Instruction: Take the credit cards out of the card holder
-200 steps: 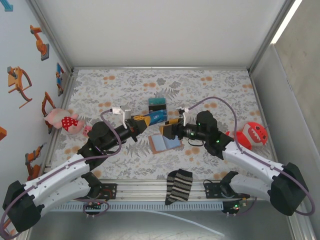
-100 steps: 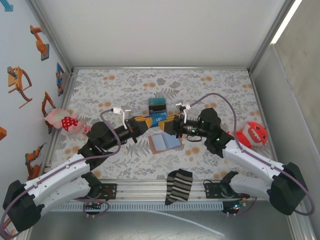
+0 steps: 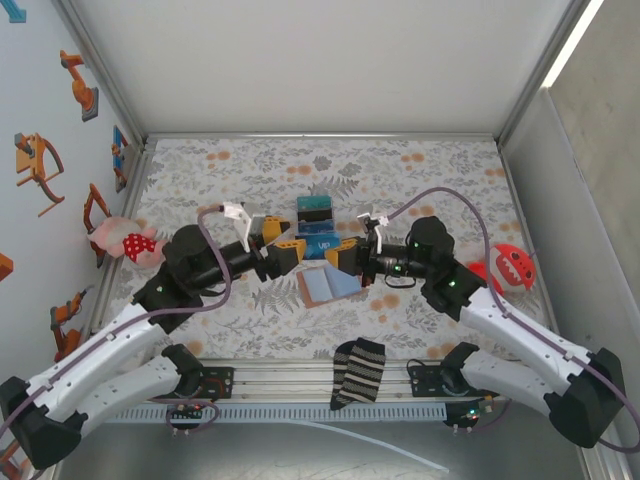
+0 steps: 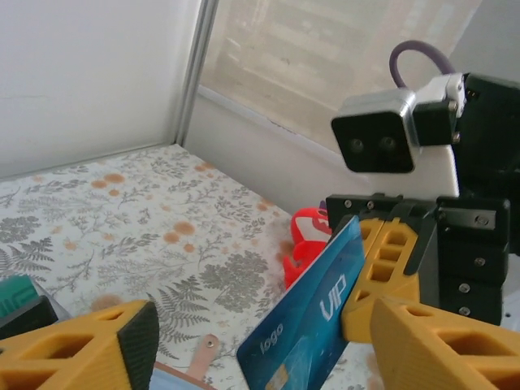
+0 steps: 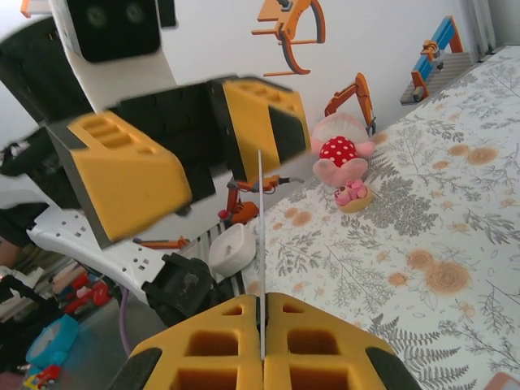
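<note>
L gripper (image 3: 283, 240) let go, backed off; jaws now wide. R gripper (image 3: 343, 252) pinches credit card (image 3: 318, 242) by one end, midair near the open card holder (image 3: 328, 285). Risk: shallow pinch, card pivots/drops; L jaws flank it, could clip it.

The blue credit card (image 3: 318, 243) passed from one arm to the other. The right gripper (image 3: 341, 253), which was open a second ago, came up to the card and closed on its edge. Then the left gripper (image 3: 283, 243) released it, opened wide and drew back a little.
</note>
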You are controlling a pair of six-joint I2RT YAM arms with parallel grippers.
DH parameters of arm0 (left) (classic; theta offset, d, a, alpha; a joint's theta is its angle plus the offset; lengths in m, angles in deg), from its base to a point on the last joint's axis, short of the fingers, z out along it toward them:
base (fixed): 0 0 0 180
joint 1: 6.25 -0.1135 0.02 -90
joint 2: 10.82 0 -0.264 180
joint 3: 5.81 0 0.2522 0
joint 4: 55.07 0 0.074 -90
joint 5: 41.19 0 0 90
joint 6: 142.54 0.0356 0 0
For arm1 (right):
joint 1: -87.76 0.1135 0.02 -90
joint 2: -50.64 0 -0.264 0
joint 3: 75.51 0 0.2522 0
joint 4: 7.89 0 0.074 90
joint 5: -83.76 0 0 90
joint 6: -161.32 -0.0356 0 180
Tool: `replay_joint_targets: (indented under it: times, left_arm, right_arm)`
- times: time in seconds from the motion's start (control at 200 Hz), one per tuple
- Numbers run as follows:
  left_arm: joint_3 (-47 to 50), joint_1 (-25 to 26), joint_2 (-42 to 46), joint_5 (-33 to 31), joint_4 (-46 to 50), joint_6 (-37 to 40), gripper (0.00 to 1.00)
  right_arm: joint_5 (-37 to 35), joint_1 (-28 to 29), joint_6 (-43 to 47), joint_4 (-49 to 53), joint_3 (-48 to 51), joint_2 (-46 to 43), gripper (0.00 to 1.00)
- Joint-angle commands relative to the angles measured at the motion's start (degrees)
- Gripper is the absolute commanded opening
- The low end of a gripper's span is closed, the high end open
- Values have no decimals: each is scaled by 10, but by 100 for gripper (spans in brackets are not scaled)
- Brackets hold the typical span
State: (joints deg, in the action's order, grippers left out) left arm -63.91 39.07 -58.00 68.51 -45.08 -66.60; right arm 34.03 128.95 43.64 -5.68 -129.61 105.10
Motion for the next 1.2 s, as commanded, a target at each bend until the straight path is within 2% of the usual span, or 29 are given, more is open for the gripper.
replay_joint_targets:
  times: [0.0,0.1,0.23,0.451,0.551,0.646,0.866,0.942,1.037,1.082,1.137,1.192]
  left_arm:
    - [-80,-2,-40,41,171,115,72]
    - [-144,-2,-98,93,246,157,71]
    - [-187,-2,-148,154,276,192,68]
    - [-210,-13,-182,187,317,239,65]
    - [-205,-28,-186,216,311,232,55]
    - [-199,-40,-191,240,302,223,51]
    - [-203,-44,-211,282,304,226,36]
    - [-207,-44,-220,294,310,232,26]
    - [-216,-45,-231,296,323,244,6]
    - [-219,-48,-234,296,326,250,0]
    - [-221,-56,-239,294,323,251,0]
    - [-226,-64,-247,270,325,247,0]
  right_arm:
    - [2,0,52,73,-28,-9,0]
    - [12,0,72,103,-38,-4,0]
    - [26,0,88,128,-46,6,0]
    - [43,0,89,124,-45,7,0]
    - [47,0,89,125,-46,6,0]
    - [49,0,89,124,-47,5,0]
    - [53,0,87,116,-47,11,0]
    - [50,0,87,116,-47,12,0]
    - [43,0,87,120,-47,12,0]
    - [32,0,88,128,-47,9,4]
    - [7,0,91,140,-47,4,13]
    - [-16,0,95,155,-45,-2,35]
